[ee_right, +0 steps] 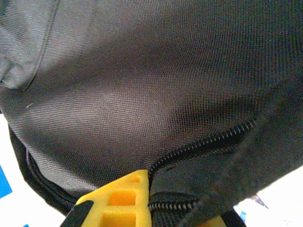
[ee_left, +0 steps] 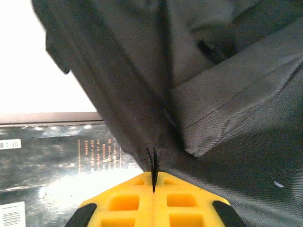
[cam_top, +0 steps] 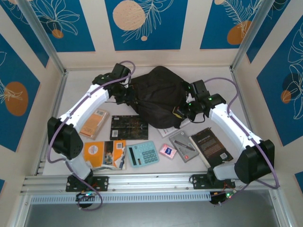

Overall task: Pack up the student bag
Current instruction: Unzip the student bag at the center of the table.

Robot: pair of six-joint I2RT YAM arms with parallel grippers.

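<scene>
top external: the student bag (cam_top: pixel 158 94) sits at the far middle of the worktop (cam_top: pixel 78 85), btwn both arms. left jaws are pinched narrow on a sliver of its black fabric; right jaws clamp the fabric by its zipper. calculator (cam_top: pixel 143 153), dark book w/ gold print (cam_top: pixel 129 126), orange book (cam_top: pixel 94 123) etc. lie out on the worktop, so packing looks barely begun: open bag, then load everything.

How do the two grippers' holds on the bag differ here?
The left gripper pinches a thin fold of the bag, fingers nearly touching; the right gripper clamps a thicker zippered edge, fingers apart. Left holds the bag's left side, right its right. Both are shut on fabric.
</scene>
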